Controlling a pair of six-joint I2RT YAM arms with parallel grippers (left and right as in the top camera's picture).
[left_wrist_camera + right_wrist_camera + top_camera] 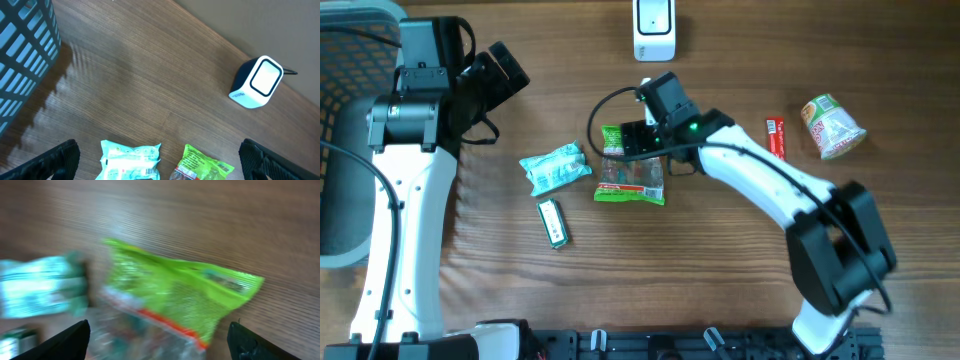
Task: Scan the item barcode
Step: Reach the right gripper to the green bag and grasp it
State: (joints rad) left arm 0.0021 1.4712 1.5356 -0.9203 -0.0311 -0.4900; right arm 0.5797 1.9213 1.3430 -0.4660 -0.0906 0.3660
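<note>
As the task stands: nothing is lifted or held to the scanner (653,28), so I judge no scan is under way; gripping an item, turning its barcode to the scanner's window and presenting it all look left to do.
Worktop (740,300): wooden; every item lies on it, beneath both pincers.
Basket (345,130): slatted, behind the left pincer (515,68) and well apart from the right pincer (159,330).
Left pincer: jaws spread wide, holding nothing, hanging over bare wood.
Right pincer: jaws spread wide, gripping nothing, poised close over the green bag (632,178); its wrist view is blurred.
Green bag: probably the item to scan. It lies flat directly under the right pincer, its green end between the fingers. A barcode can be made out.
Scanner: white, beyond the right pincer's tips, well apart from them. Only bare wood lies between, so nothing blocks the way.
Noodle cup (833,125): on its side, well off to the right pincer's right, out of the way.
Teal packet (555,168): just left of the right pincer, beside the green bag. It is the nearest thing a closing finger might catch.
Red bar (776,138): right of the right pincer, near the cup, clear of the route.
Green stick pack (552,222): left of the right pincer and nearer the robot, beside the teal packet, clear of the route.
</note>
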